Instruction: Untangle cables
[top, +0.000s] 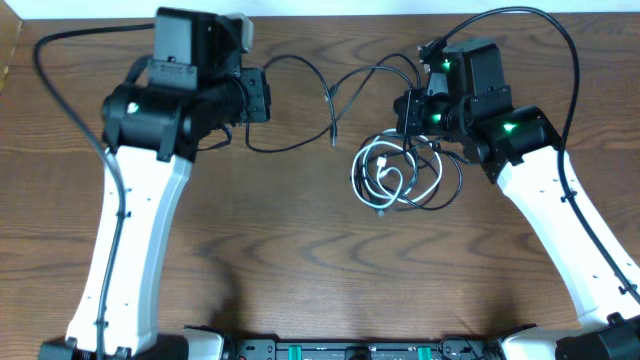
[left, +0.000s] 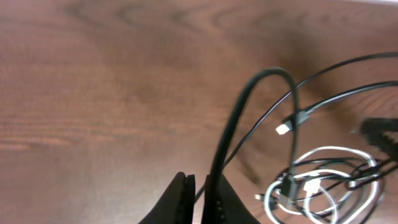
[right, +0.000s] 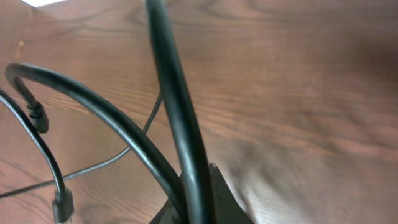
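A white cable (top: 383, 172) lies coiled with thin black cables (top: 440, 185) on the wooden table, right of centre. Another black cable (top: 300, 62) arcs from my left gripper (top: 266, 96) across to that tangle, and its plug end (top: 334, 135) hangs free. In the left wrist view my left gripper (left: 199, 202) is nearly closed on a black cable (left: 245, 109), with the white coil (left: 323, 186) to the lower right. My right gripper (top: 406, 110) sits at the tangle's top edge. In the right wrist view its fingers (right: 199, 208) are mostly hidden behind black cables (right: 177, 106) rising from them.
The brown wooden table (top: 300, 250) stretches toward the front edge. Both white arms reach in from the front corners, with thick black arm wires (top: 70, 110) looping beside them. Small plug ends (right: 61, 204) lie left of the right gripper.
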